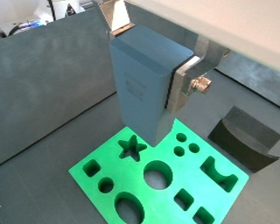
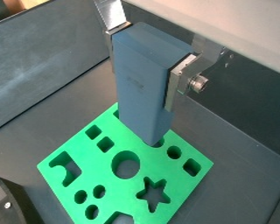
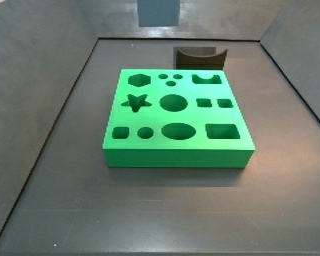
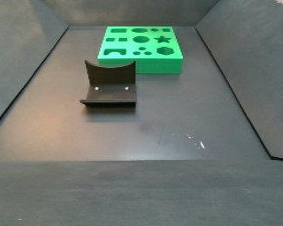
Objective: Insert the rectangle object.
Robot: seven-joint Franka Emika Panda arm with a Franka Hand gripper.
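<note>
My claw (image 1: 154, 63) is clamped on the grey-blue block (image 1: 146, 83), its silver fingers (image 1: 182, 80) pressed flat against two opposite sides of the block's upper part, with no gap showing in either wrist view (image 2: 149, 59). The block hangs upright between them, its lower end in the air above the green board (image 1: 166, 179), over the board's middle part; it does not touch the board. In a side view only the block's lower end (image 3: 157, 11) shows at the top of the picture, above the far edge of the floor, and the claw itself is out of sight there. The green board (image 3: 176, 115) lies flat near the middle of the floor, its square hole (image 3: 222, 131) empty. A dark brown arch-shaped piece (image 3: 198, 56) lies just beyond the board's far right corner in one side view, apart from it in the other side view (image 4: 109, 85).
</note>
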